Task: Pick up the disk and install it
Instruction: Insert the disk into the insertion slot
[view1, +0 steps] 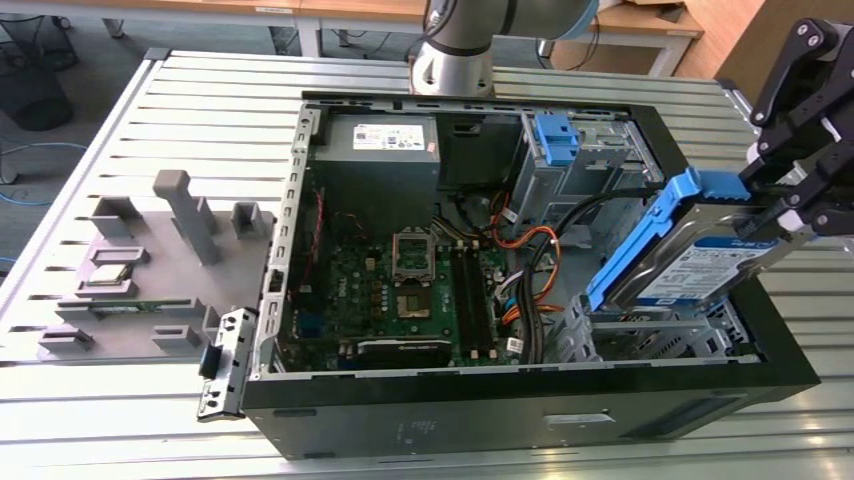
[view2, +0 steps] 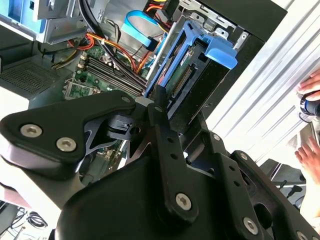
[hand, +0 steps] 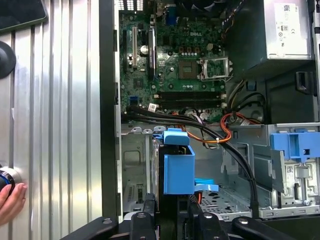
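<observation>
The pincer (view1: 785, 218) is clamped shut on the disk (view1: 705, 262), with a finger on either side of the disk's highest end. From that grip the disk slopes down and away toward the exterior view's left. It stands on edge with its label face turned sideways, toward the exterior camera (the white-and-blue label is plain to see), and a blue rail (view1: 643, 240) runs along its upper edge. Its low end hangs at the metal cage (view1: 674, 335) in the front corner of the open case (view1: 534, 420); whether it touches the cage I cannot tell.

In the first wrist view the disk (hand: 176, 167) is seen edge-on, reaching straight out from the pincer (hand: 171, 217). The fingers (hand: 149, 216) flank its near end, and the cage lies past it. In the second wrist view the disk (view2: 192, 65) juts out beyond a black finger (view2: 161, 120).

The case lies on a slatted bench (view1: 200, 100). Inside it are the motherboard (view1: 414, 290), a grey power supply (view1: 380, 150) and a second blue bracket (view1: 554, 135) in the far bay. A grey fixture (view1: 147, 250) sits on the bench at the exterior view's left of the case. A hand (hand: 11, 200) rests by the bench's edge.
</observation>
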